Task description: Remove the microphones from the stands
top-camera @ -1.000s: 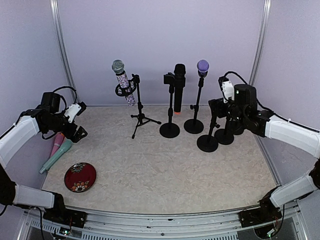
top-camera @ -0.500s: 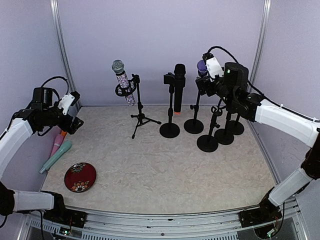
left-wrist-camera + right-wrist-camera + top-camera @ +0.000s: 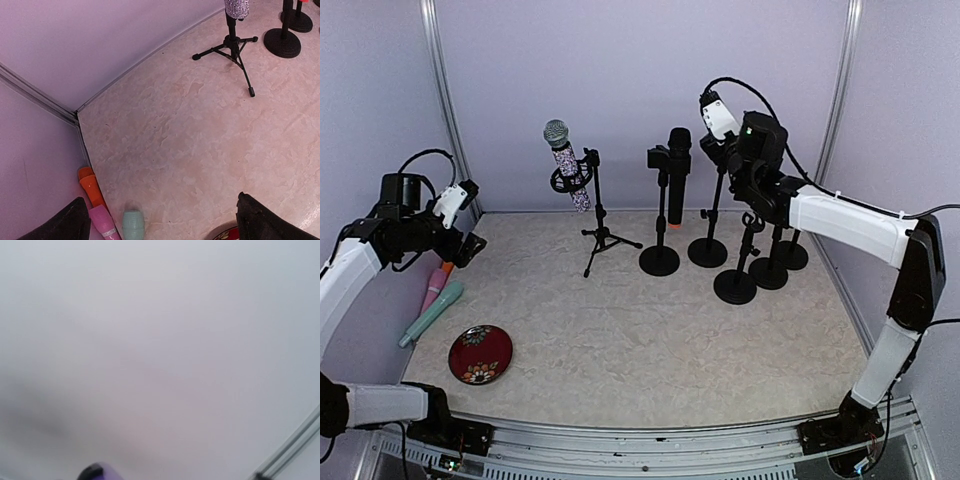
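Observation:
A purple-headed microphone stands on a round-base stand (image 3: 708, 250) at the back right. Its head is hidden behind my right gripper (image 3: 722, 148) in the top view. Only the top of the purple head (image 3: 97, 473) shows at the bottom of the right wrist view. No fingers show there, so I cannot tell how the jaws stand. A black microphone (image 3: 678, 170) and a sparkly silver-headed microphone (image 3: 563, 158) sit in their own stands. My left gripper (image 3: 470, 245) is open and empty at the far left (image 3: 160, 200).
Three bare round-base stands (image 3: 735, 285) cluster below the right arm. Teal (image 3: 432, 312), pink (image 3: 432, 290) and orange microphones lie by the left wall, also in the left wrist view (image 3: 132, 225). A red plate (image 3: 480, 353) sits front left. A tripod stand (image 3: 232, 45) holds the sparkly microphone.
My right arm has swung up and to the left, from beside the bare stands to the purple microphone's head. My left arm has risen a little.

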`<move>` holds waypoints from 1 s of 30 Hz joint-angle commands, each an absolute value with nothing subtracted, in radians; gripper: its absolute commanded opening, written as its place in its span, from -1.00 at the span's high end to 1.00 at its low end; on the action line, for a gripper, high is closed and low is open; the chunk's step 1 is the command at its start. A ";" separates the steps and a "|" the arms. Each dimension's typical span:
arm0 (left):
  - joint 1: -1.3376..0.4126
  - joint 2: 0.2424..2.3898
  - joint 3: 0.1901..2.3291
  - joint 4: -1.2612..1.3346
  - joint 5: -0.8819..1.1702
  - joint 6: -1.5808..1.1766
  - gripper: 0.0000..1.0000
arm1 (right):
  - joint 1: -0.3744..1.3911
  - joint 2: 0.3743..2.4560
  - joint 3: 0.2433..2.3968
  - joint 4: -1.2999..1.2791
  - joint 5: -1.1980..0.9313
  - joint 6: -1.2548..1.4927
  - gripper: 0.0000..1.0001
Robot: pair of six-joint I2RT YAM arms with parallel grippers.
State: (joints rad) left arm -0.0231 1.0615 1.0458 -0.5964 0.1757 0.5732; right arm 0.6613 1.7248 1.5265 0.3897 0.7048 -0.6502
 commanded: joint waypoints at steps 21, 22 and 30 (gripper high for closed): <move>-0.054 0.990 0.983 -0.638 0.353 0.548 -0.98 | 0.908 1.606 1.519 0.421 0.822 -0.700 1.00; -0.053 0.988 0.982 -0.643 0.356 0.551 -0.98 | 0.925 1.600 1.516 0.425 0.834 -0.711 1.00; -0.055 0.982 0.982 -0.684 0.383 0.561 -0.98 | 1.053 1.536 1.471 0.430 0.908 -0.713 1.00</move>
